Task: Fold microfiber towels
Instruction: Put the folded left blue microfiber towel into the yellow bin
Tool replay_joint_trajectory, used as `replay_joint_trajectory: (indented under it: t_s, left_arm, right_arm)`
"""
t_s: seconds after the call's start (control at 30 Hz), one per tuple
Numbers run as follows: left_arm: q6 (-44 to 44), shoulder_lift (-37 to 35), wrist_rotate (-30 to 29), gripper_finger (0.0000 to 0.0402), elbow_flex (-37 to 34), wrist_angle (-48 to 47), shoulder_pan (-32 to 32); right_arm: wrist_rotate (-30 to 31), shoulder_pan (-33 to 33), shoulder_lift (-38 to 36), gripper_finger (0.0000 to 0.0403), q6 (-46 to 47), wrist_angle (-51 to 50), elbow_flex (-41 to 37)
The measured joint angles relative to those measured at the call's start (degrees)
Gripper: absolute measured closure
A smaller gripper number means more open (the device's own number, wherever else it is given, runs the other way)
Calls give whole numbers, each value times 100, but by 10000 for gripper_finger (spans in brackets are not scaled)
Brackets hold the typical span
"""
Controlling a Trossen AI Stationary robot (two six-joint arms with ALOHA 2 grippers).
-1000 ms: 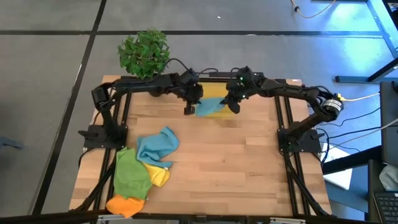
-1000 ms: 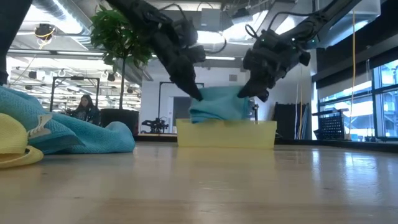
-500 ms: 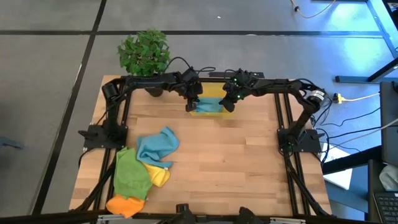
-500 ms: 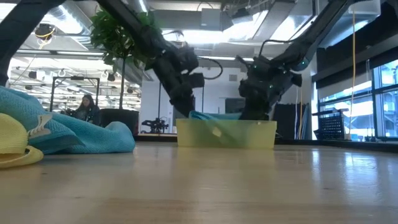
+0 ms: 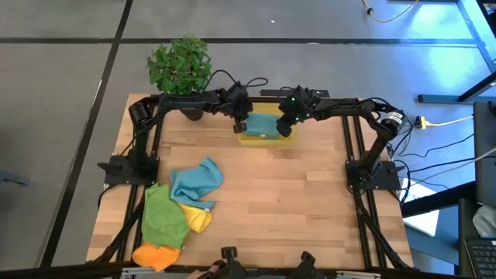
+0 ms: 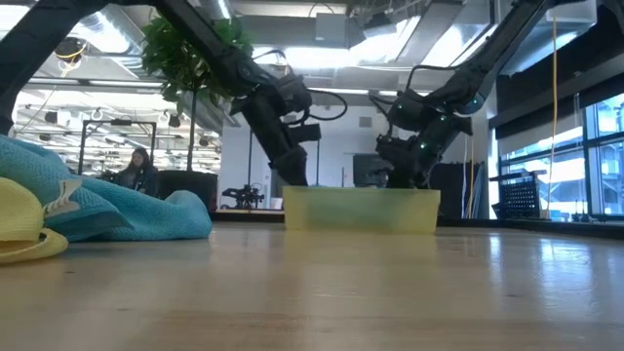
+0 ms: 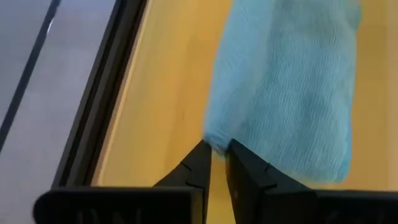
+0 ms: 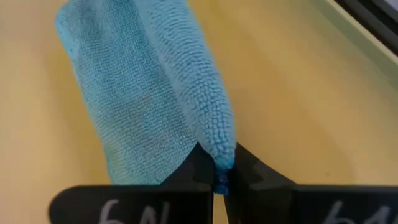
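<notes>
— Where's the left gripper [image 7: 216, 163]?
— Fingers nearly together, pinching a corner of the folded teal towel [image 7: 292, 87] inside the yellow bin [image 5: 264, 138].
— And the right gripper [image 8: 217, 167]?
— Fingers clamped on the towel's opposite corner, the cloth lying just ahead of them.

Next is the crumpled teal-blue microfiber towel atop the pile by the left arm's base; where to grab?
Probably its far corner on bare wood, from straight above: the crumpled teal-blue microfiber towel lies atop the green towel and yellow towel, unpinned. Left gripper and right gripper hold the folded towel in the yellow bin.
</notes>
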Motion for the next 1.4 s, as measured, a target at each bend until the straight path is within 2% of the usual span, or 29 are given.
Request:
replay_joint_trajectory:
  t_s: [0.17, 0.4, 0.5, 0.73, 0.9, 0.97, 1.13, 1.4]
  left_arm:
    - [146, -5, -397, 397, -1, -13, -127]
    - [327, -105, -594, 396, -1, -49, -272]
    - [338, -351, -652, 384, -1, -217, -274]
    - [307, -1237, -630, 334, 6, -467, -266]
    - [187, -1537, -585, 302, 6, -522, -380]
    - [181, -1547, -462, 296, 8, -554, -435]
    - [173, -1407, 347, 281, 10, -754, -407]
    - [45, -991, 612, 224, 8, -1005, -21]
  right_arm:
    - [179, 42, -4, 392, -142, 16, 47]
    - [177, 197, -7, 392, -321, -85, 299]
    - [196, 315, -7, 392, -412, -208, 441]
    - [871, 591, -9, 392, -610, -827, 821]
    - [1005, 817, -13, 392, -700, -1119, 1104]
    - [1136, 927, -13, 392, -728, -1236, 1237]
    - [1438, 1180, -14, 392, -778, -1537, 1560]
    - [1489, 1287, -17, 392, -829, -1703, 1716]
